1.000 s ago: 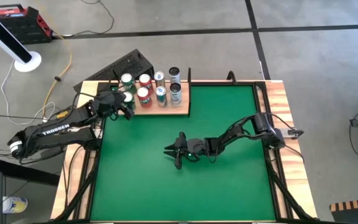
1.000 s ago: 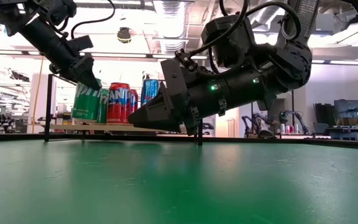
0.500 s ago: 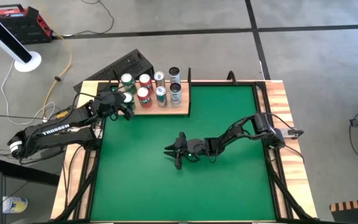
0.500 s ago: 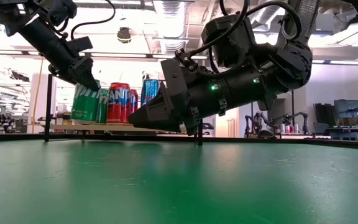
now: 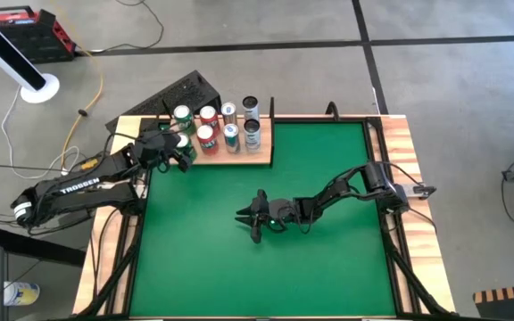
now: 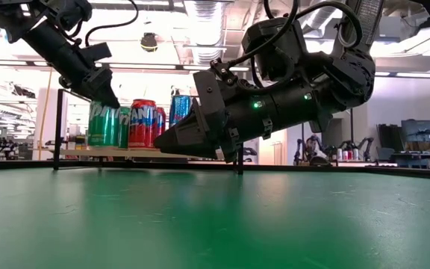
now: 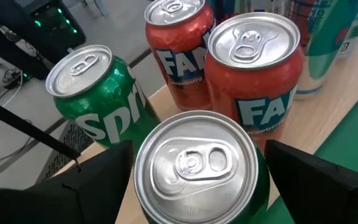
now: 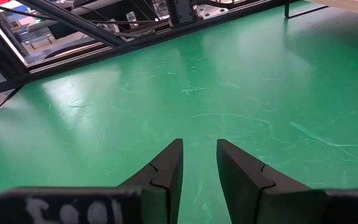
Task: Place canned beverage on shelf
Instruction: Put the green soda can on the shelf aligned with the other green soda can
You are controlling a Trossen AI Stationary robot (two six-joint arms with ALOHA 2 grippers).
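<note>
The pale wooden shelf [image 5: 259,155] stands at the table's far left and carries several upright cans. My left gripper [image 5: 179,148] is at the shelf's near left corner, open around a green can [image 7: 194,163]. That can stands beside a green Sprite can [image 7: 98,102] and two red cans [image 7: 253,81]. The same can also shows in the low view [image 6: 103,125]. My right gripper [image 5: 246,219] hovers low over the middle of the green table. It is open and empty, and it also shows in the right wrist view [image 8: 199,163]. My left gripper has its two open fingers around the green can, one on each side of the can's wall just below the top rim [image 7: 139,163]. The fingers slant down from the table's near left. The can stands upright with its base [image 6: 103,145] on the shelf board.
Thin black posts [image 5: 272,111] stand at the shelf's corners. Wooden side strips [image 5: 409,178] border the green table [image 5: 328,267], which is bare around my right gripper. A black box [image 5: 178,94] lies beyond the table's far left edge.
The green can between my left gripper's open fingers has shifted slightly toward the other cans and stands straighter on the shelf than a second ago. My right arm has kept still.
</note>
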